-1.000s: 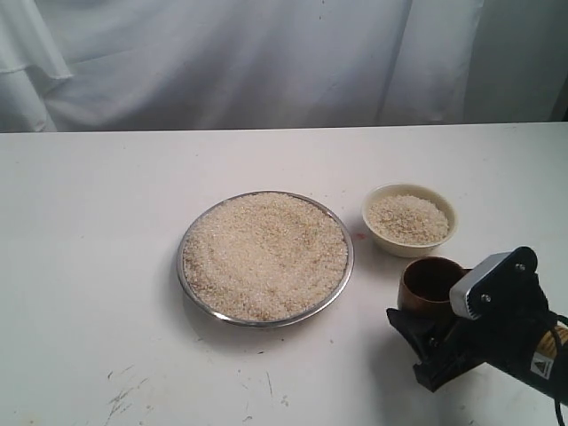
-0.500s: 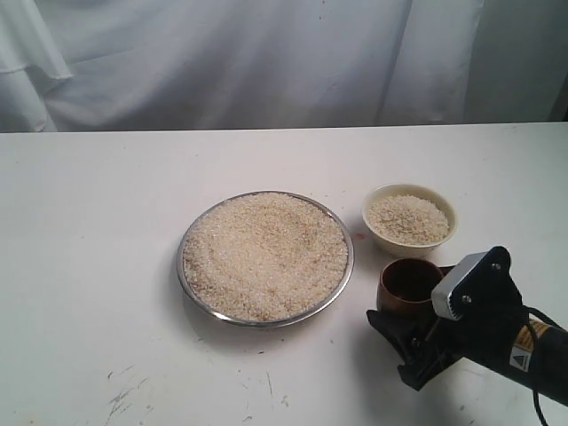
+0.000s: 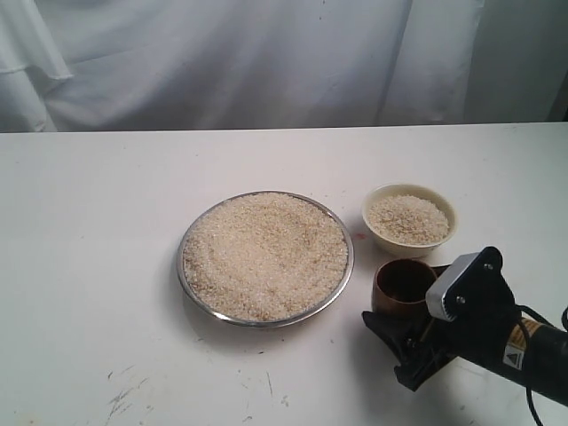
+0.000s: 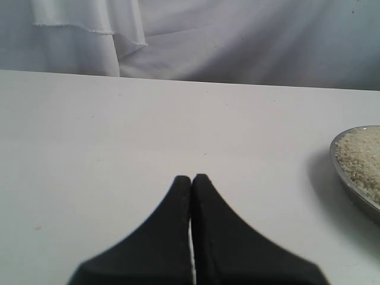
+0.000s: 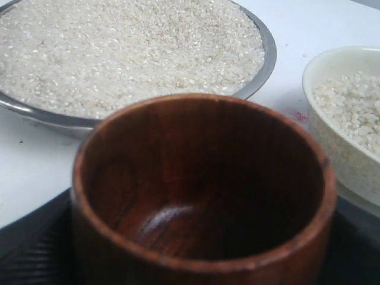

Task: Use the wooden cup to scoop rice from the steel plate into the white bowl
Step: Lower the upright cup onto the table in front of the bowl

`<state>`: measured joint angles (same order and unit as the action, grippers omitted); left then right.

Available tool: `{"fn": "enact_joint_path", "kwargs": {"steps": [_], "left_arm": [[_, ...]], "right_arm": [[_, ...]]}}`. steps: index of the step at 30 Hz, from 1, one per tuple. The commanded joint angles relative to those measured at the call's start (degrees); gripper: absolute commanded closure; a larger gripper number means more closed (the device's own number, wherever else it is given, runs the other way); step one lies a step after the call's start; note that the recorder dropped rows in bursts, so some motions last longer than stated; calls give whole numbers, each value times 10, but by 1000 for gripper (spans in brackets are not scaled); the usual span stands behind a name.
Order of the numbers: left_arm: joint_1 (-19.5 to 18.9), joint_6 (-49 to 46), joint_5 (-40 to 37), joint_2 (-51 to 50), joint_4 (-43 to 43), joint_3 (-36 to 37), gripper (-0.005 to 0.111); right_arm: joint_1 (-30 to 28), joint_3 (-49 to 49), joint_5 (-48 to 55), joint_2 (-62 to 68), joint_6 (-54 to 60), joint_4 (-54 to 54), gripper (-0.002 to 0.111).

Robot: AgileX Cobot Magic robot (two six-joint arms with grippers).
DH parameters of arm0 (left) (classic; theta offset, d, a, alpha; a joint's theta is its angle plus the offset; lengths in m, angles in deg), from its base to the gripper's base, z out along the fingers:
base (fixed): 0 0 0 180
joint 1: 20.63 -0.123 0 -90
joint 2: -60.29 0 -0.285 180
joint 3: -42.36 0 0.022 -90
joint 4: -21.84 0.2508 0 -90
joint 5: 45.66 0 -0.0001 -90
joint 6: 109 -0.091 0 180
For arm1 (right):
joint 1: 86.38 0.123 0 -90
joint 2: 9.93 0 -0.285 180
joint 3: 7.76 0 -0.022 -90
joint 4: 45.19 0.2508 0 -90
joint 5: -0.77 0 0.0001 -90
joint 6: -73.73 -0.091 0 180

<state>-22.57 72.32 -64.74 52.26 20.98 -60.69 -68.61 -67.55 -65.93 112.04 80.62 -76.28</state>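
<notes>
The steel plate (image 3: pixel 180 266) sits mid-table, heaped with rice (image 3: pixel 264 256). To its right stands the white bowl (image 3: pixel 390 240), partly filled with rice. My right gripper (image 3: pixel 406 302) is shut on the wooden cup (image 3: pixel 401 277), which is upright just in front of the bowl and close to the plate's right rim. In the right wrist view the cup (image 5: pixel 202 196) looks empty, with the plate (image 5: pixel 264 65) and the bowl (image 5: pixel 338 154) beyond it. My left gripper (image 4: pixel 192 178) is shut and empty over bare table, with the plate's edge (image 4: pixel 350 184) off to one side.
The white table (image 3: pixel 106 195) runs back to a white cloth backdrop (image 3: pixel 266 62). Faint scuff marks (image 3: pixel 124 390) lie near the front left. The right arm's black body (image 3: pixel 497 337) takes up the front right corner.
My right gripper has carried the wooden cup to the left, from beside the bowl to a spot nearer the plate's rim. Plate, bowl and rice have not moved.
</notes>
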Motion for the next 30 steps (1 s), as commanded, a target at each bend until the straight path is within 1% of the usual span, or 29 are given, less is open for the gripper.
{"fn": "enact_joint_path", "kwargs": {"steps": [1,12,18,30], "left_arm": [[2,0,8,2,1,3,107],[2,0,8,2,1,3,107],[2,0,8,2,1,3,107],[2,0,8,2,1,3,107]], "right_arm": [[-2,2,-33,23,23,-6,108],[-2,22,-33,26,24,-8,108],[-2,31,-33,56,20,-27,108],[-2,42,-33,74,21,-26,108]]}}
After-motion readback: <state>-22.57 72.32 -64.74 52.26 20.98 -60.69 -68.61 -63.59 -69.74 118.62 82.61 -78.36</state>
